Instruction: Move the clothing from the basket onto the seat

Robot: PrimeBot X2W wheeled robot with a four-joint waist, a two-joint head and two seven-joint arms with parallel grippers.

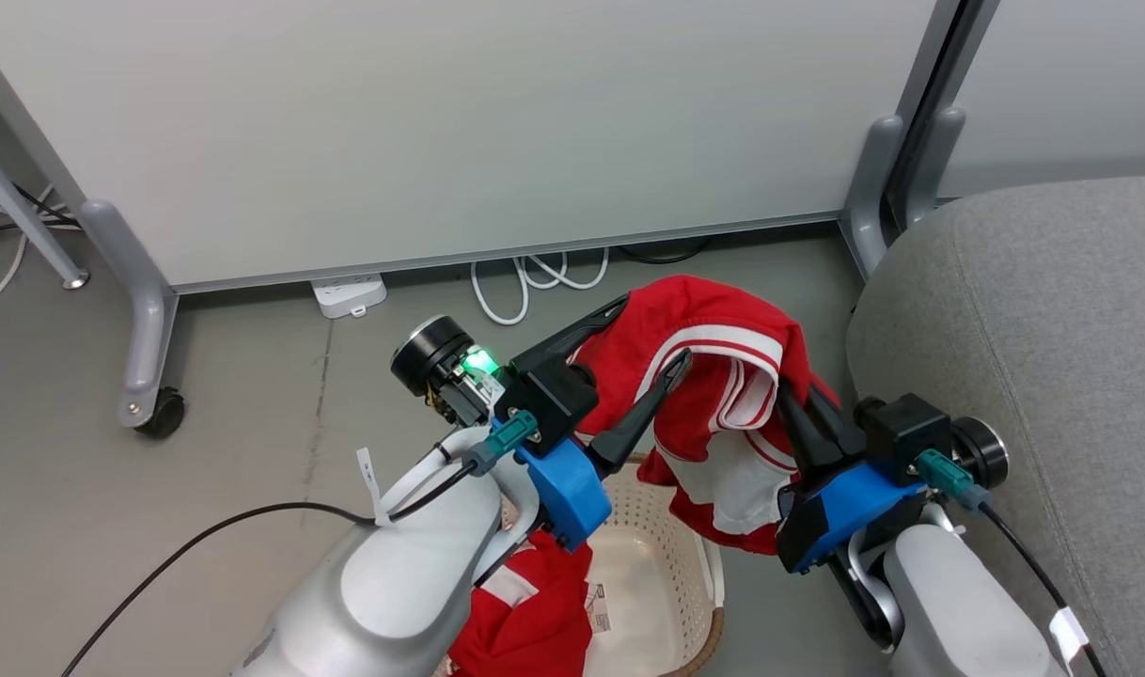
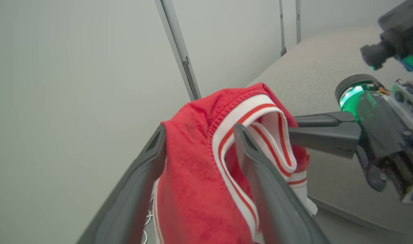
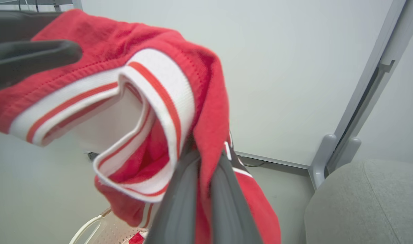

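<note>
Right fingers (image 1: 803,432) were clamped on the jersey (image 1: 713,320) above the basket (image 1: 666,527), left fingers (image 1: 643,414) spread apart around its fabric, seat (image 1: 1033,310) alongside.

Office-like lab, wheeled partition panels (image 1: 441,122), power strip (image 1: 350,295), loose cables (image 1: 525,282)

Soft, even indoor light washes the pale partition (image 1: 441,141), bright and free of glare; only faint shade gathers on the floor (image 1: 253,423) beneath it. A green lamp (image 1: 479,360) glows in front of the partition. The wrist views bow its posts (image 2: 179,57), and the left claw (image 2: 200,128) and red clothing (image 3: 210,101), close to the lens, turn soft.
</note>
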